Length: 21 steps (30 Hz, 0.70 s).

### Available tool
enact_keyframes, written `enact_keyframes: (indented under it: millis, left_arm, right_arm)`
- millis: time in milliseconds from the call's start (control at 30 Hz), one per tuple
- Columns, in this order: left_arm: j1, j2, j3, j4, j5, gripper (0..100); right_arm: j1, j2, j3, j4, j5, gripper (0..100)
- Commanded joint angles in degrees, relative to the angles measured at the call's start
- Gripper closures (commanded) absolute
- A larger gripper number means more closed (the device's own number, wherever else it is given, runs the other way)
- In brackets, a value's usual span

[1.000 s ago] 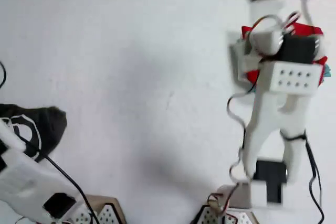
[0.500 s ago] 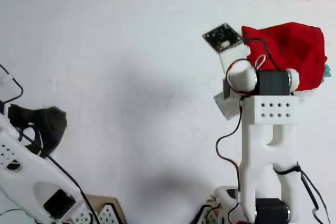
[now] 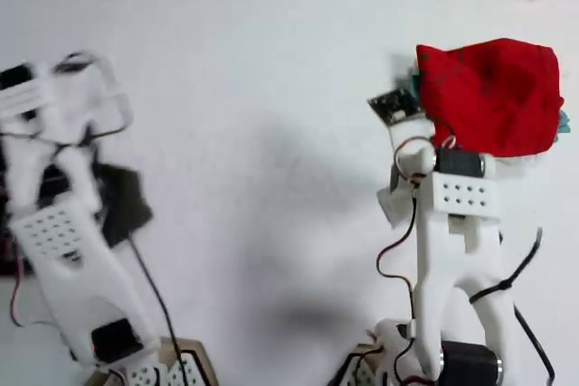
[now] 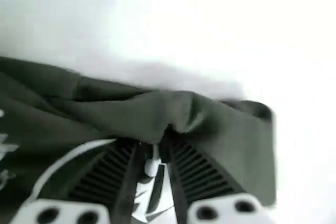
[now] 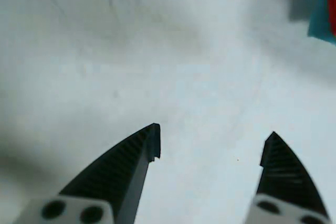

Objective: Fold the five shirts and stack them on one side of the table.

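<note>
A dark shirt (image 4: 210,124) with a white print hangs pinched between the fingers of my left gripper (image 4: 156,148), which is shut on a fold of it. From above, that shirt (image 3: 122,201) shows dark beneath the left arm (image 3: 54,223) at the table's left side. A folded red shirt (image 3: 488,92) lies at the far right on top of a stack, with a teal edge (image 3: 563,121) showing under it. My right gripper (image 5: 210,140) hangs open over bare white table, just left of the stack, nothing between its fingers. A teal and red corner (image 5: 323,22) of the stack appears in the right wrist view.
The white table (image 3: 262,133) stretches wide between the two arms. Both arm bases (image 3: 380,368) stand at the near edge, with cables trailing beside them. A dark floor lies beyond the table's far edge.
The left arm has swung up and away from the near edge, carrying the dark shirt. The right arm has pulled back off the red shirt, leaving it on the stack.
</note>
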<state>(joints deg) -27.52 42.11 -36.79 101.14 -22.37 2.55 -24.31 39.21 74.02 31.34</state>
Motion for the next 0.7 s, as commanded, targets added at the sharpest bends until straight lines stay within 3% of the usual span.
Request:
enact_keyframes:
  millis: [0,300,467,567,667]
  left_arm:
    - [13.5,-13.5,1.7,1.1,2.3,97]
    - [33.1,-40.8,15.3,0.7,2.9,98]
    - [43.1,-48.3,23.2,0.7,2.8,98]
    - [44.7,-51.1,25.0,0.7,2.5,94]
    - [42.2,-52.6,26.7,0.7,2.0,84]
  right_arm:
    - [0.7,-2.1,7.3,-7.6,0.4,69.3]
    - [0.5,-2.1,26.5,-29.2,0.2,69.3]
    - [0.4,-3.5,28.2,-30.5,0.2,69.3]
    - [0.4,-3.9,29.1,-31.3,0.2,69.3]
    - [0.4,-3.9,29.1,-31.5,-1.6,69.3]
